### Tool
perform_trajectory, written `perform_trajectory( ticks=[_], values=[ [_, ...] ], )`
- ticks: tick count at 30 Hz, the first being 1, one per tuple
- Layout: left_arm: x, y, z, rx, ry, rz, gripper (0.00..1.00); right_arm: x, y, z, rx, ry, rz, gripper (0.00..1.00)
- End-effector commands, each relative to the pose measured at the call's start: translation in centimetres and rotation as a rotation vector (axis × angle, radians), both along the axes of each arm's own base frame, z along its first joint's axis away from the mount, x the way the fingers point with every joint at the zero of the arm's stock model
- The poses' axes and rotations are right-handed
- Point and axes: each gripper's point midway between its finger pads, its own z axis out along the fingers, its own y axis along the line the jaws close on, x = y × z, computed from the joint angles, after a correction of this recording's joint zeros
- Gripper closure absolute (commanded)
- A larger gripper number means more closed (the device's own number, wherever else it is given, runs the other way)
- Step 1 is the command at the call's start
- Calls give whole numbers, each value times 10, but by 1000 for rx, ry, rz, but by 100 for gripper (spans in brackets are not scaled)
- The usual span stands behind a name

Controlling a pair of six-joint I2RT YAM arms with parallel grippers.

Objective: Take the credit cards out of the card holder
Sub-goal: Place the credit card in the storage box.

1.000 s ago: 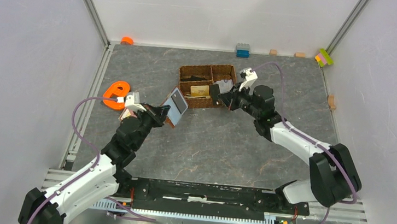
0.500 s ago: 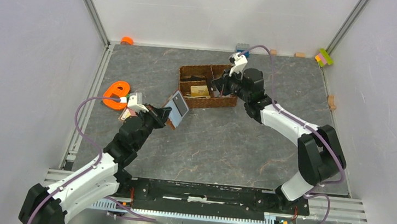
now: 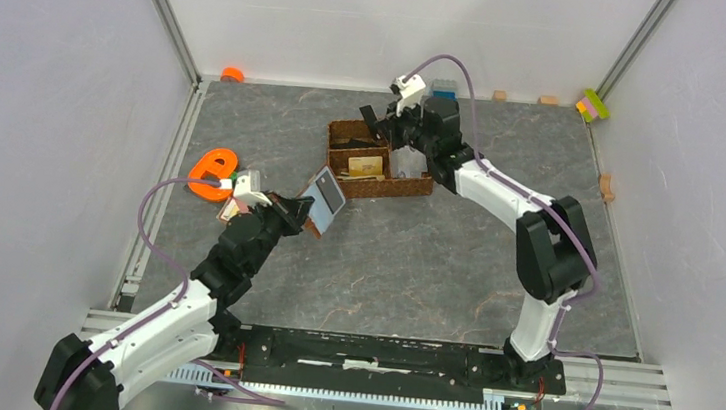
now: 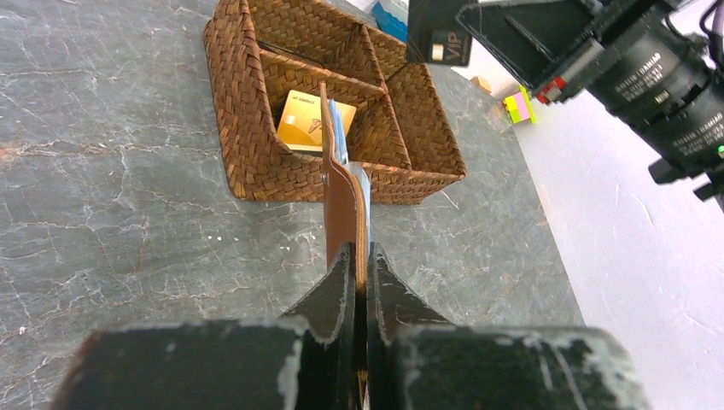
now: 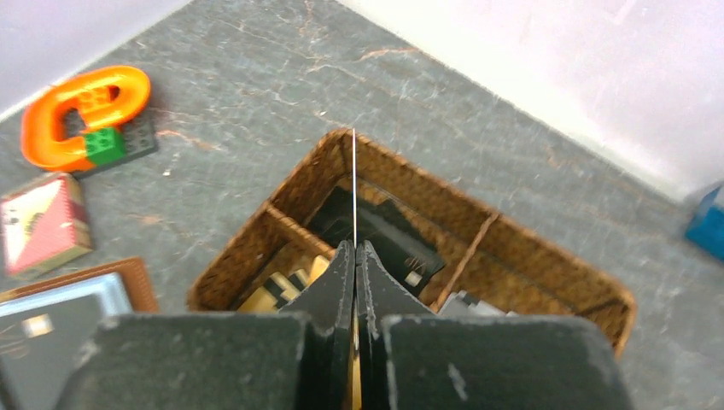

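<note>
Brown leather-look outside and pale grey-blue inside mark the small bifold card holder (image 3: 323, 197). It is lifted off the grey stone-patterned worktop (image 3: 414, 260), left of the middle and near the near-left corner of the brown woven compartment basket (image 3: 411, 185). The left gripper (image 3: 302, 208) has its jaws pressed together on the edge of the card holder. From the left wrist view the holder stands edge-on and upright between the black fingers (image 4: 329, 295), its brown cover to the left and its pale lining to the right.

The right gripper (image 3: 389, 125) reaches over the far-left part of the basket, near the worktop's far edge. Its jaws are closed tight on a thin black card (image 4: 438, 30) with a small "VIP" mark. The right wrist view shows that card only as a fine line rising from the fingertips, clear of the basket below.

Inside the basket, a flat gold-tan card (image 4: 306, 124) lies in the near-left compartment. A second dark card (image 5: 384, 235) lies in the far-left one.

Near the worktop's left edge sits an orange plastic ring (image 3: 211, 172), with a small green block (image 5: 104, 143) against it. A red patterned square piece (image 5: 43, 222) lies just beside them.
</note>
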Motion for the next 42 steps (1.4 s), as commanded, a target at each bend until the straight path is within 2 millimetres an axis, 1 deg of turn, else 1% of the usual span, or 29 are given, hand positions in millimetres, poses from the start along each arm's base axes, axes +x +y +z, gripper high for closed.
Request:
perform_trajectory(
  ticks=[1, 6, 8, 10, 12, 15, 18, 22, 25, 28, 31, 35, 38, 42],
  values=[
    [4, 2, 19, -65, -58, 23, 98, 27, 10, 14, -171, -196, 37, 100],
    [3, -3, 21, -78, -57, -3, 98, 48, 16, 14, -281, -313, 48, 100],
    [2, -5, 22, -85, -54, -11, 98, 47, 25, 11, -327, -370, 120, 100],
    [2, -7, 24, -91, -54, -20, 98, 43, 32, 3, -387, -435, 195, 100],
    [2, -7, 25, -96, -55, -20, 98, 41, 33, -6, -459, -502, 230, 100],
    [1, -6, 25, -99, -55, -17, 98, 42, 36, -16, -528, -554, 264, 100],
    [0, -4, 28, -99, -62, -13, 98, 40, 41, -28, -617, -625, 335, 100],
    [0, -1, 27, -96, -61, 2, 98, 42, 42, -36, -715, -686, 353, 100],
    [1, -2, 26, -96, -57, 3, 98, 48, 41, -43, -791, -704, 350, 100],
    [2, -3, 25, -93, -52, 0, 98, 50, 42, -54, -867, -739, 377, 100],
    [2, -3, 23, -90, -47, -1, 98, 56, 42, -65, -925, -742, 384, 100],
    [2, -3, 24, -85, -49, -2, 98, 61, 43, -68, -934, -752, 369, 100],
    [3, 0, 24, -82, -52, 16, 98, 65, 43, -64, -932, -771, 342, 100],
    [2, 0, 26, -86, -55, 11, 98, 73, 46, -61, -943, -784, 314, 100]
  ],
)
